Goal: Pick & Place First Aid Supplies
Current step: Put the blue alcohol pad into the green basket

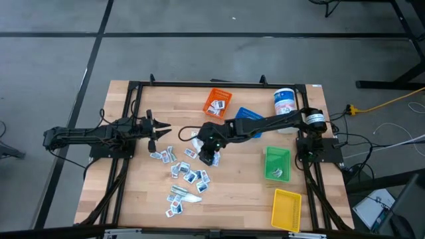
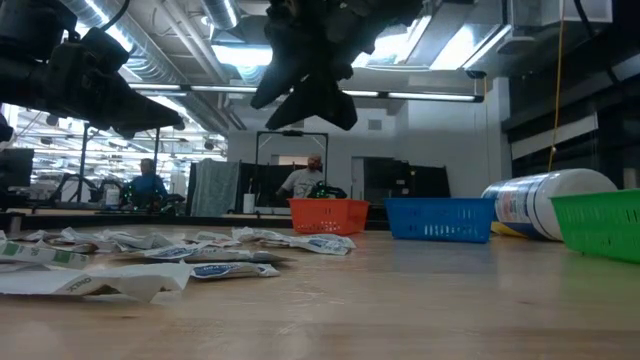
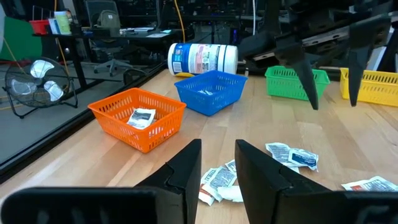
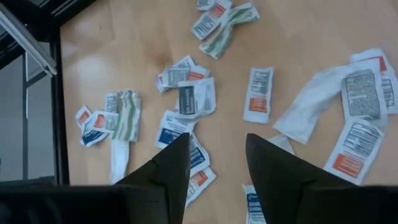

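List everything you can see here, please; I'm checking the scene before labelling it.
First aid packets: many, white with blue, grey and red print, scattered on the table's middle and near-left part; a few more lie in the orange and green bins.
Orange bin: one, far side, near the middle.
Blue bin: one, right of the orange bin, partly under the right arm.
Green bin: one, right side.
Yellow bin: one, near right corner.
Canister: one, white with blue label, far right.
Table: one, light wood.
People: two, in the room behind.
Left gripper: open, empty, over the table's left side.
Right gripper: open, empty, above the packets.
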{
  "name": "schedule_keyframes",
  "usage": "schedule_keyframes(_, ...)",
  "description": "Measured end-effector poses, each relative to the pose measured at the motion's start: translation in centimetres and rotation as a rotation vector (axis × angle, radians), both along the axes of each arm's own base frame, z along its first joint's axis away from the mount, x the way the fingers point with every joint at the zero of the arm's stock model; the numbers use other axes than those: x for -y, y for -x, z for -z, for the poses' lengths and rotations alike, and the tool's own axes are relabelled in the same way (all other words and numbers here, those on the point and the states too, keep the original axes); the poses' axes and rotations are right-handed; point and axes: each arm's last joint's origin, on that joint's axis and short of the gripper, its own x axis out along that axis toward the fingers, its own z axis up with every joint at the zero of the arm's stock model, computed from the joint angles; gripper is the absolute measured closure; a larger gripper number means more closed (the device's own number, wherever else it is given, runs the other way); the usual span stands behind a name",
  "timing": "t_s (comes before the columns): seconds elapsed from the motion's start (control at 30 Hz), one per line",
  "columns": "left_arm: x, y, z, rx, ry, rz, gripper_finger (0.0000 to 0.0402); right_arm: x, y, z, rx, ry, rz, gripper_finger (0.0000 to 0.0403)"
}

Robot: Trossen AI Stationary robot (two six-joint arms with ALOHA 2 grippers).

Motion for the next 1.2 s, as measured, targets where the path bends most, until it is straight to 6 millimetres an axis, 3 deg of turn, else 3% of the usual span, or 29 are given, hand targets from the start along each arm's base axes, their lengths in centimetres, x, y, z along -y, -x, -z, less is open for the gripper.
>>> schedule_keyframes(0.27, 0.0, 0.0, 0.0, 0.000, 0.000, 0.000, 0.0309, -0.6, -0.2, -0.3, 0.040, 0.000, -0.017, 0.0247)
schedule_keyframes(0.53, 0.0, 0.0, 0.0, 0.000, 0.000, 0.000, 0.0310, 0.4, -0.5, -0.6, 0.093, 0.062, -0.049, 0.0247)
schedule_keyframes(1.2, 0.0, 0.0, 0.0, 0.000, 0.000, -0.001, 0.0311, 0.6, -0.7, -0.9, 0.137, 0.112, -0.092, 0.0247)
